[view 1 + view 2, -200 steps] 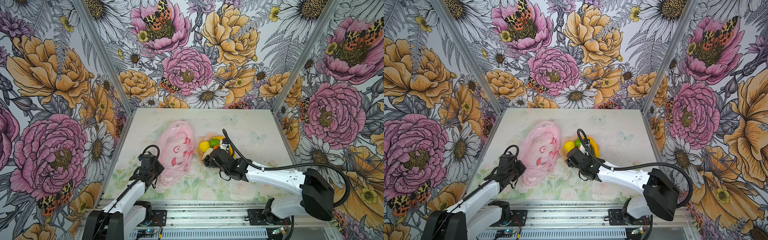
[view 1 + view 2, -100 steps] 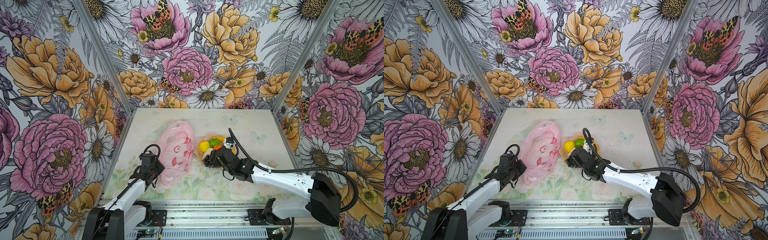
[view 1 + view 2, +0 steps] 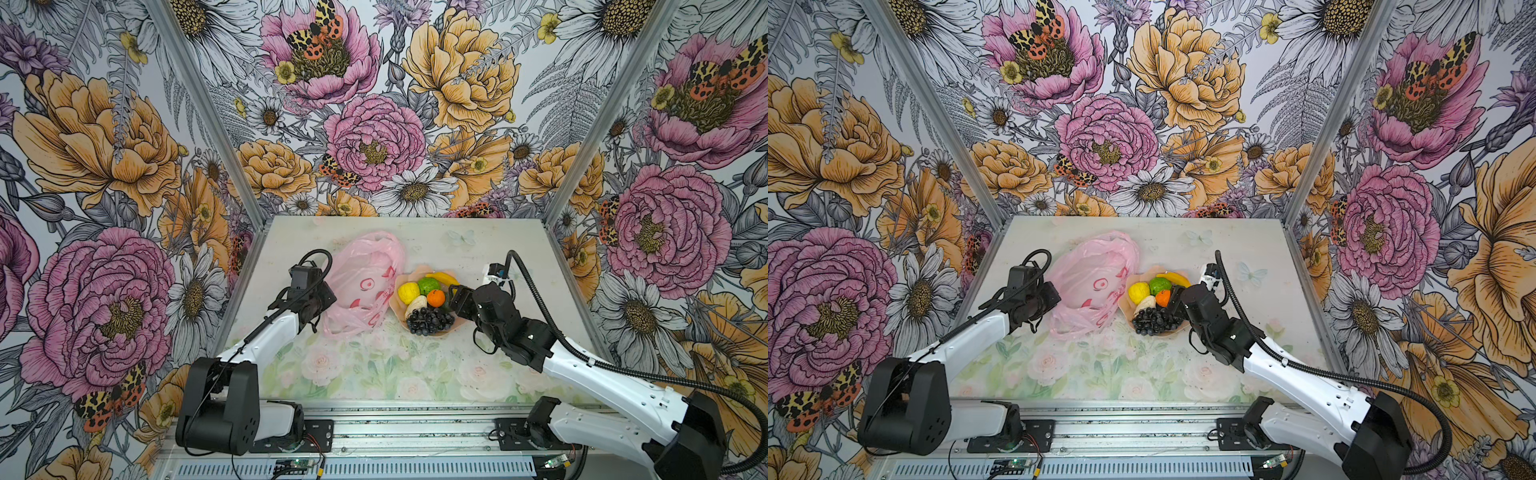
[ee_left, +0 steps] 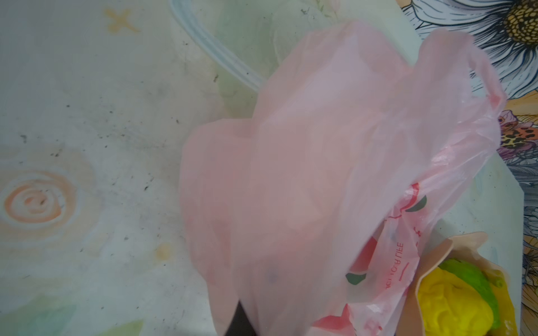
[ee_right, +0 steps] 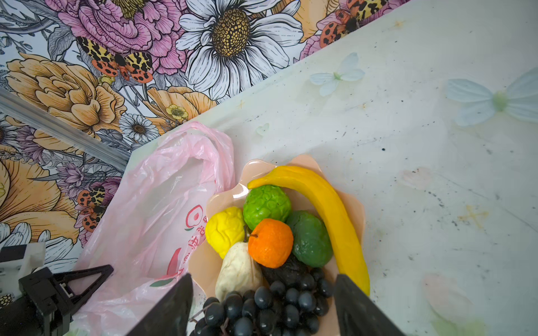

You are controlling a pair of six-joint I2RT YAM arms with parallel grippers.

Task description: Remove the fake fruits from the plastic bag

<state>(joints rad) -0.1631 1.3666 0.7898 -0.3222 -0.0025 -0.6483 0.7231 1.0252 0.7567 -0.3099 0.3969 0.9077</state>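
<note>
The pink plastic bag [image 3: 361, 286] lies crumpled on the table left of centre. My left gripper [image 3: 322, 309] is shut on its near-left edge, and in the left wrist view the film drapes over the dark fingers [image 4: 241, 323]. The fake fruits sit outside the bag in a peach scalloped dish [image 3: 451, 329]: lemon [image 5: 225, 229], lime [image 5: 266, 205], orange [image 5: 270, 243], avocado [image 5: 310, 238], banana [image 5: 332, 212], beige piece [image 5: 237, 272] and grape bunch [image 5: 270, 308]. My right gripper [image 5: 263, 305] is open just above the grapes, a finger on either side, holding nothing.
Dish and bag touch, side by side [image 3: 1121, 291]. Flowered walls close in the left, back and right; metal corner posts [image 3: 232, 137] stand at the back corners. Bare table [image 3: 490, 245] lies behind and right of the dish, and more in front [image 3: 374, 365].
My right gripper has opened wider and drawn up and to the right, still over the dish. The grape bunch now shows at the dish's near edge. The left arm and the bag have moved towards the back of the table.
</note>
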